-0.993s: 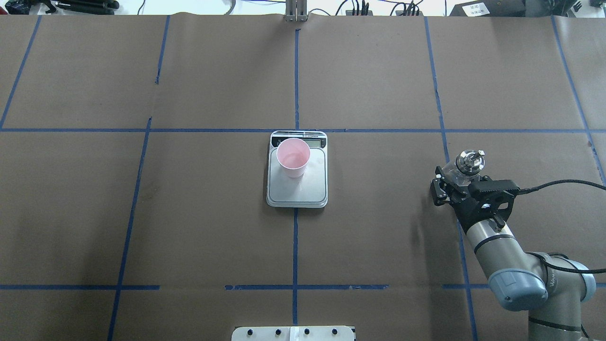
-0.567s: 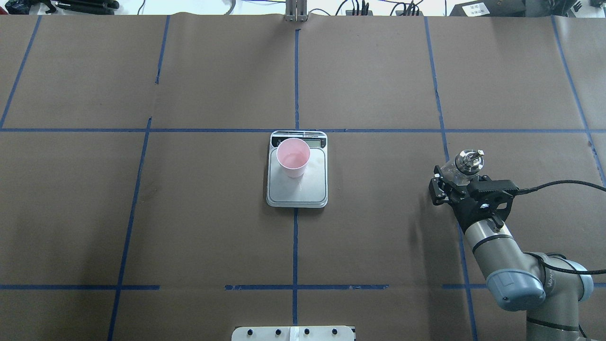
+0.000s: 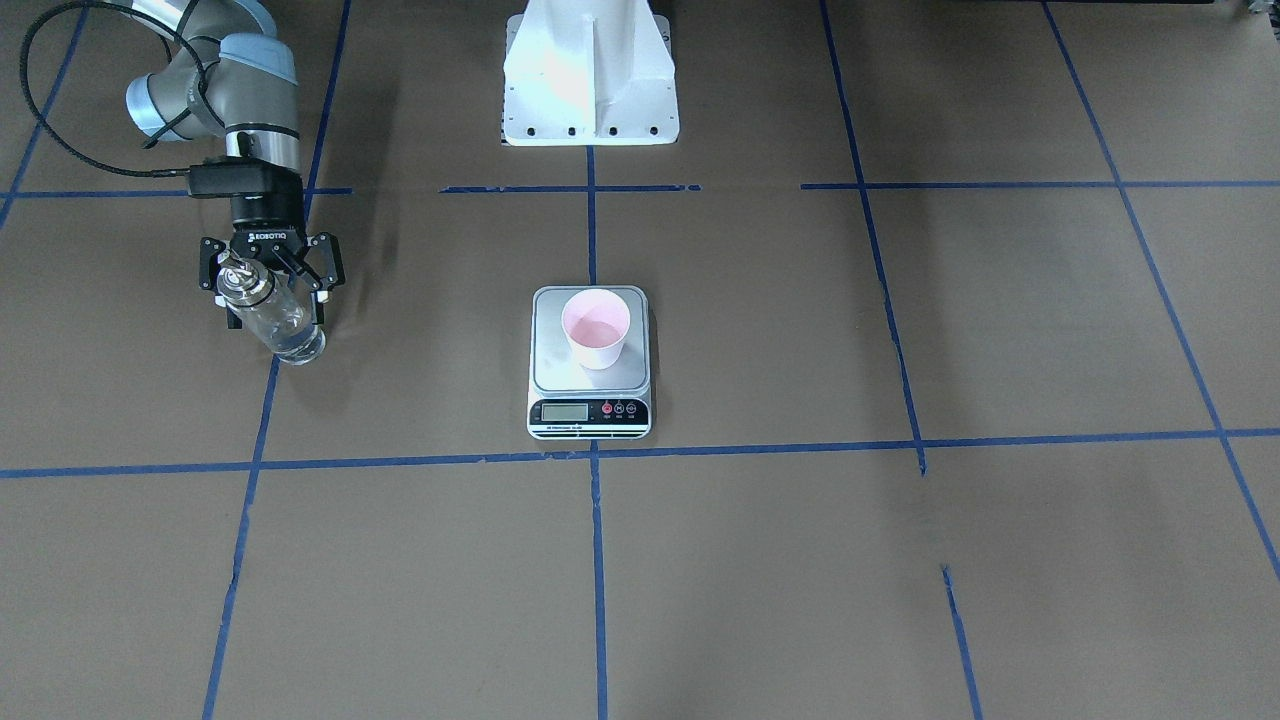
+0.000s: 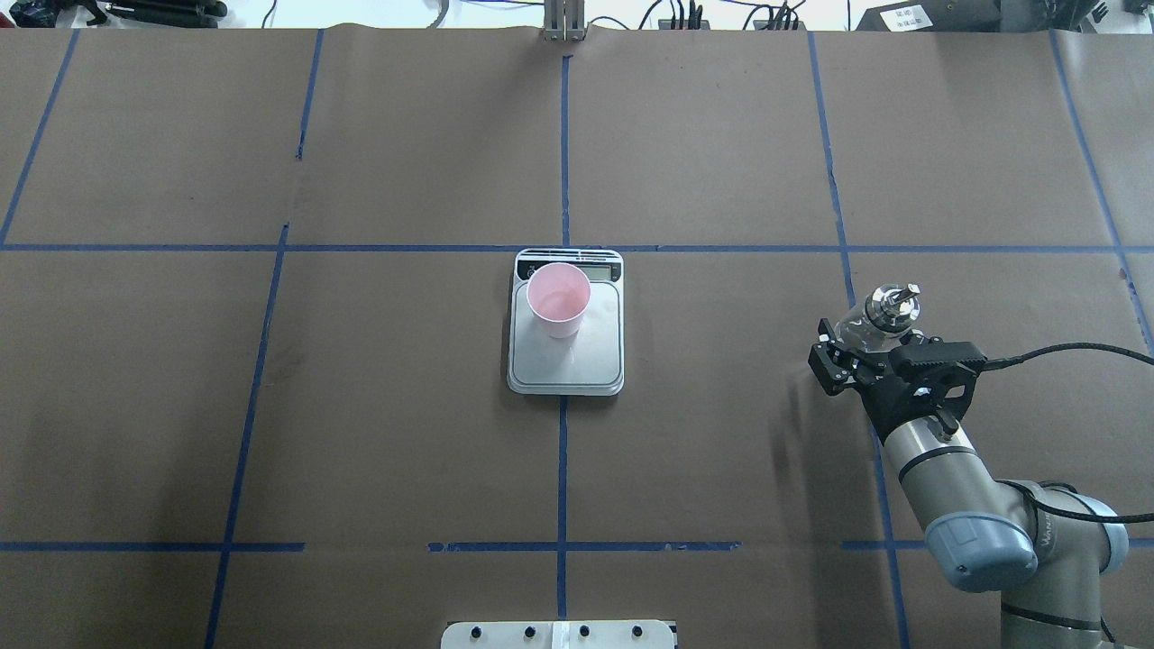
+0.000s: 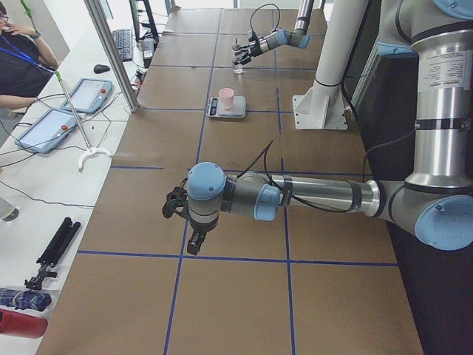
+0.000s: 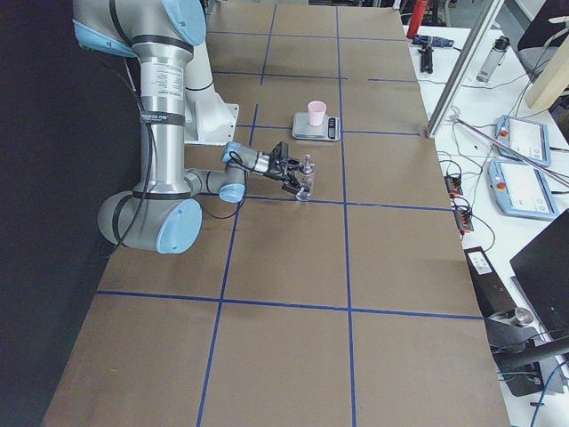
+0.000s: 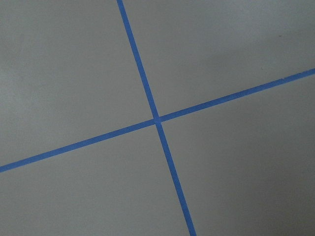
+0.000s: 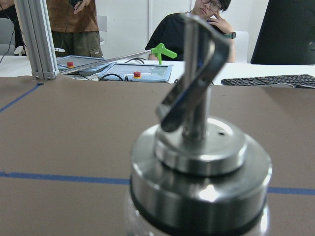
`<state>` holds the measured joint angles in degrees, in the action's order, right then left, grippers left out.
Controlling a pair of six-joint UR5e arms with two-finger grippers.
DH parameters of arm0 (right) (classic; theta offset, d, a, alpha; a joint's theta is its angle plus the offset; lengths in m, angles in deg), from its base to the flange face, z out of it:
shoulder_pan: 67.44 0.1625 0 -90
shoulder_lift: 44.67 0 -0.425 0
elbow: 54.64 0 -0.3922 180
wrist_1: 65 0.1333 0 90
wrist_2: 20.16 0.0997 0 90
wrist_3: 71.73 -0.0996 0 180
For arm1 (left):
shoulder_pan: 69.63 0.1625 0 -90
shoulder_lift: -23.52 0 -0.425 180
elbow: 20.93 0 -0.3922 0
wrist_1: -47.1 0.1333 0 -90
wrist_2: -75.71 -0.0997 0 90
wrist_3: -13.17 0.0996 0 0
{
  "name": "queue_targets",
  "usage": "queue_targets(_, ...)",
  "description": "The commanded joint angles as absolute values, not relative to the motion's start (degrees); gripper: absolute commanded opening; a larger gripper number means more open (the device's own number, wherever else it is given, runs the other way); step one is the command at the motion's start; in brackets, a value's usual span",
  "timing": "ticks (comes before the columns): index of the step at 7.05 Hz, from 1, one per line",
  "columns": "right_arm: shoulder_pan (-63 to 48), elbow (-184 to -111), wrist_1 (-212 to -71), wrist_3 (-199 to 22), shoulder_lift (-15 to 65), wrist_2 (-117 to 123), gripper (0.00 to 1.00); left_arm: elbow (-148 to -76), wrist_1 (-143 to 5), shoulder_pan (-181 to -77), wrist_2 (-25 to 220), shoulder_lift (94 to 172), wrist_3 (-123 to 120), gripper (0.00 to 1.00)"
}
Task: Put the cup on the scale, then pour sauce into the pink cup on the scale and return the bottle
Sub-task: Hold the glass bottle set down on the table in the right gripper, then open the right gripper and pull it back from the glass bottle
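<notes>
The pink cup [image 3: 596, 328] stands on the scale's [image 3: 590, 412] steel platform, towards the display end, with some liquid in it; it also shows in the overhead view [image 4: 558, 299] on the scale [image 4: 577, 365]. The clear glass bottle [image 3: 275, 322] with its metal spout stands upright on the table far to the robot's right, and shows from overhead [image 4: 888, 306] and close up in the right wrist view [image 8: 197, 172]. A little clear sauce [image 3: 296, 345] lies at its bottom. My right gripper [image 3: 272, 300] is open, jaws spread on either side of the bottle. My left gripper [image 5: 176, 203] shows only in the exterior left view; it is open.
The table is brown paper with a blue tape grid [image 4: 563, 451]. The robot's white base [image 3: 590, 70] stands behind the scale. Operators sit beyond the far table edge [image 8: 197, 19]. The left wrist view shows only a tape cross [image 7: 157, 120].
My right gripper's jaws have spread apart from the bottle. The bottle stays where it stood. The cup and the scale have not moved.
</notes>
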<state>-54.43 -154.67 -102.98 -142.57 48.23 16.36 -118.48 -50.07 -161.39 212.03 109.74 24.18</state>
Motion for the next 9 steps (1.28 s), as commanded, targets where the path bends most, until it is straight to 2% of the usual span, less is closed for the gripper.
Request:
queue_targets(1, -54.43, -155.19, -102.97, -142.57, 48.4, 16.14, 1.0, -118.49, -50.02, -161.39, 212.03, 109.74, 24.15, 1.0)
queue_targets(7, -59.43, -155.63, -102.8, -142.74, 49.54, 9.21, 1.0, -118.22, -50.1, -161.39, 212.03, 109.83, 24.24, 1.0)
queue_targets(9, -63.38, -155.72, -95.37, -143.01, 54.7, 6.31, 1.0, -118.05, -50.1, -161.39, 212.03, 109.83, 24.33, 1.0)
